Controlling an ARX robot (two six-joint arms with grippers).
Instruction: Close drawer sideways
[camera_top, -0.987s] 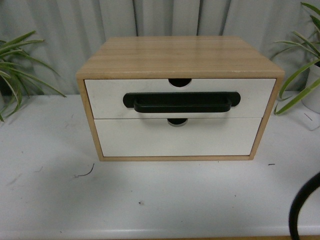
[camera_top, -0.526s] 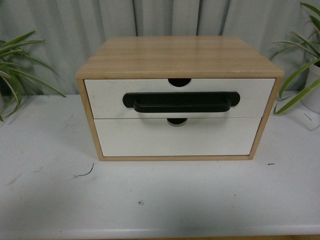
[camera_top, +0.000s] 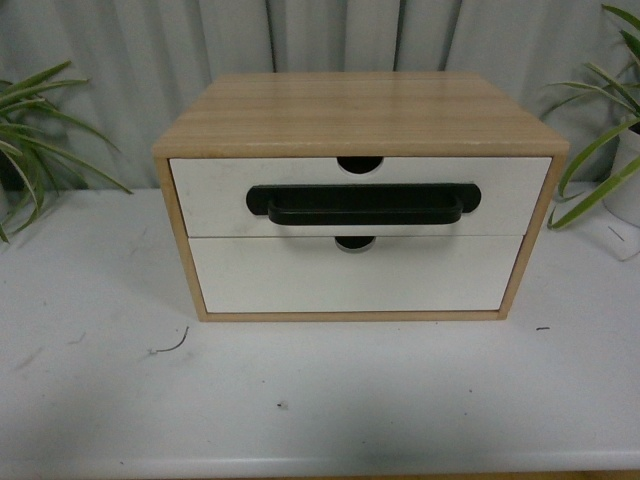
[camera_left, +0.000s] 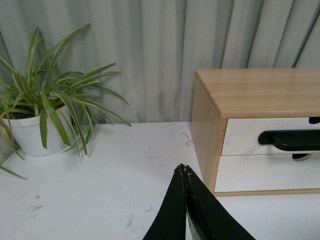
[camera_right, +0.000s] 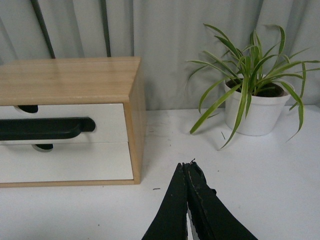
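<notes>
Now, in the front view, the dark arm that showed low at the right edge a second ago is gone; the drawer (camera_top: 360, 197) sits flush in its wooden cabinet (camera_top: 360, 110) on the worktop (camera_top: 320, 400), apparently shut already. From the left wrist, the left gripper (camera_left: 183, 170) hangs clear, fingers together. From the right wrist, the right gripper (camera_right: 187, 165) likewise hangs away, fingers together, suggesting the task is finished.

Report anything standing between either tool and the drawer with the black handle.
Nothing visible does. Bare table lies between the drawer and both the left tool and right tool; the plants stand off to the sides.
</notes>
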